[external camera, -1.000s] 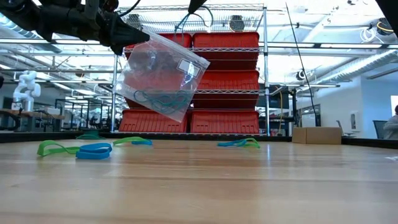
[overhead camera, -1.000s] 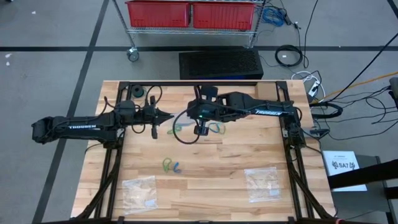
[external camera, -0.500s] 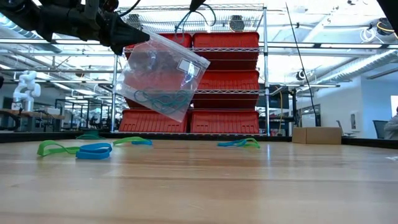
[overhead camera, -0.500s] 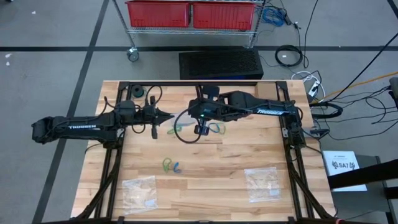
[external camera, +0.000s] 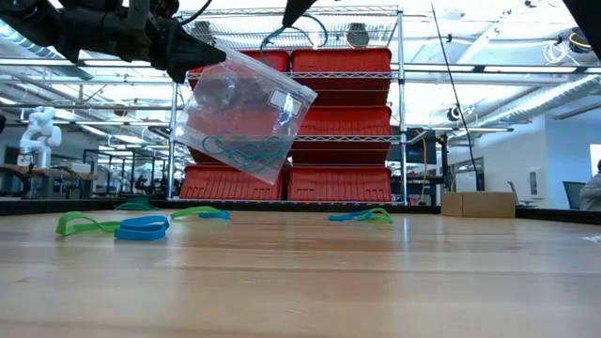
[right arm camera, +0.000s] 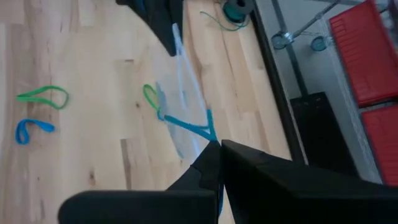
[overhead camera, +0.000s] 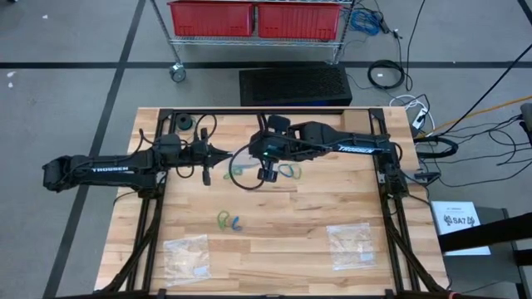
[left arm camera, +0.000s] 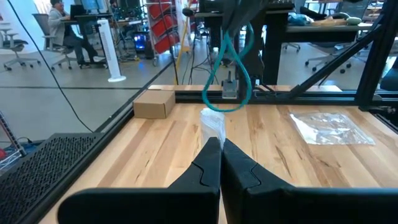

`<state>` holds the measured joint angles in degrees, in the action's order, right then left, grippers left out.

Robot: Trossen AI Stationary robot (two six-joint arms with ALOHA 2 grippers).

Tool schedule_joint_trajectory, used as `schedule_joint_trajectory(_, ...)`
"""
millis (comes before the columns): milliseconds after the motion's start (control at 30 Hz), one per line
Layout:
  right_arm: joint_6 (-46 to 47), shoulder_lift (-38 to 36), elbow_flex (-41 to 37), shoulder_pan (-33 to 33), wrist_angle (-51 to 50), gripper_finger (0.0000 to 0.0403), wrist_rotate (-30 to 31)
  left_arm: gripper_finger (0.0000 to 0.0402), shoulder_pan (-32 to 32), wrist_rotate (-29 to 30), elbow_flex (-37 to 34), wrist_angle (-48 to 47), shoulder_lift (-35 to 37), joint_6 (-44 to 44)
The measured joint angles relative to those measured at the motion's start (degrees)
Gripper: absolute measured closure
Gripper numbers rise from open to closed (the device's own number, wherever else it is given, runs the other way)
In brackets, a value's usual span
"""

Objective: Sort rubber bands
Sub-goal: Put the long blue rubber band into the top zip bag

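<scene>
A clear plastic bag (external camera: 246, 115) hangs in the air over the table's middle, with dark grey and teal rubber bands (external camera: 239, 150) lying in its lower end. My left gripper (external camera: 208, 54) is shut on it, level, reaching in from the table's left. My right gripper (external camera: 294, 9), just right of it and higher, is shut on a teal rubber band (left arm camera: 227, 74). Loose green and blue rubber bands (overhead camera: 229, 221) lie flat on the wood, with others (overhead camera: 288, 172) farther back. My left gripper pinches the bag's top edge (left arm camera: 212, 124) between its two fingers, which lie level and come from the table's left. The bag hangs tilted below and beyond the fingertips, clear of the table. My right gripper pinches the teal band at one end (right arm camera: 210, 138), slanting down from the table's right. The loop hangs below the fingers, clear of the table, its lower end (left arm camera: 219, 107) near the bag's top; whether it touches the bag I cannot tell.
Two flat clear bags lie near the table's front edge, one at the left (overhead camera: 187, 254) and one at the right (overhead camera: 349, 242). A green band (right arm camera: 43, 95) and a blue band (right arm camera: 31, 129) lie on open wood. A small cardboard box (left arm camera: 152, 102) sits at the table's far edge.
</scene>
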<state>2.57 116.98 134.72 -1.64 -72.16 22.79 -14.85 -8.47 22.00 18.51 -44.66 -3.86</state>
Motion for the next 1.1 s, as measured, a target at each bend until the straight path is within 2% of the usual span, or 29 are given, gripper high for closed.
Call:
schedule_joint_trajectory(267, 0.1, 1.6, 0.0, 1.3, 0.4, 0.0403, -2.1, 0.0401, 0.0, 0.0, 0.0, 0.0, 0.0, 0.0)
schedule_joint_trajectory(500, 1.3, 1.4, 0.0, 2.3, 0.5, 0.0403, 0.2, 0.0401, 0.0, 0.0, 0.0, 0.0, 0.0, 0.0)
schedule_joint_trajectory(900, 5.4, -1.2, 0.0, 3.0, 0.1, 0.0403, -0.7, 0.0401, 0.0, 0.0, 0.0, 0.0, 0.0, 0.0)
schedule_joint_trajectory(1100, 7.5, -1.5, 0.0, 3.8, -0.4, 0.0403, -4.7, 0.0401, 0.0, 1.2, 0.0, 0.0, 0.0, 0.0)
